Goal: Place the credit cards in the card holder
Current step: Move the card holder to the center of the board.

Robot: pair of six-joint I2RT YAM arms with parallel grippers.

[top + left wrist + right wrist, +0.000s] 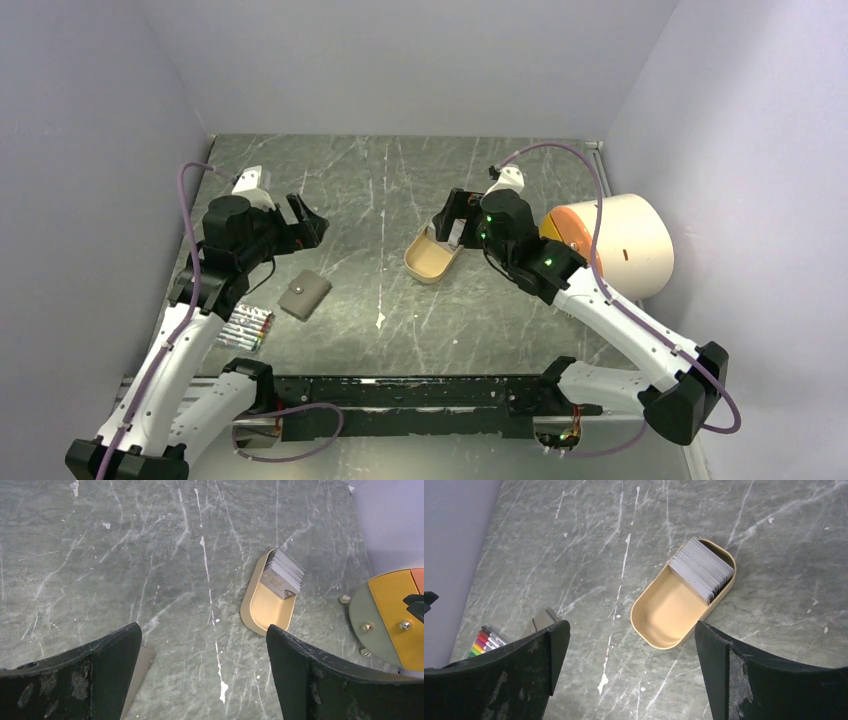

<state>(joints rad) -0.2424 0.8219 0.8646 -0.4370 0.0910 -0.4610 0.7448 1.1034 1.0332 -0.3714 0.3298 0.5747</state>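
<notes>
Both claws spread wide, empty. L claw (202, 680) over bare table; R claw (629, 680) above tray (664, 615). Cards (701, 570) packed on edge at tray's 1 o'clock end. Holder (304, 294) at tray's 8 o'clock, looks folded shut. Risks: tight stack, so a pinch may drag several cards or tip tray; shut holder blocks insertion.

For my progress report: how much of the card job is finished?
Nothing looks done: the credit cards are stacked in the tan tray, the card holder lies folded on the table. The left pincer and right pincer are open, empty. Every card is left.
</notes>
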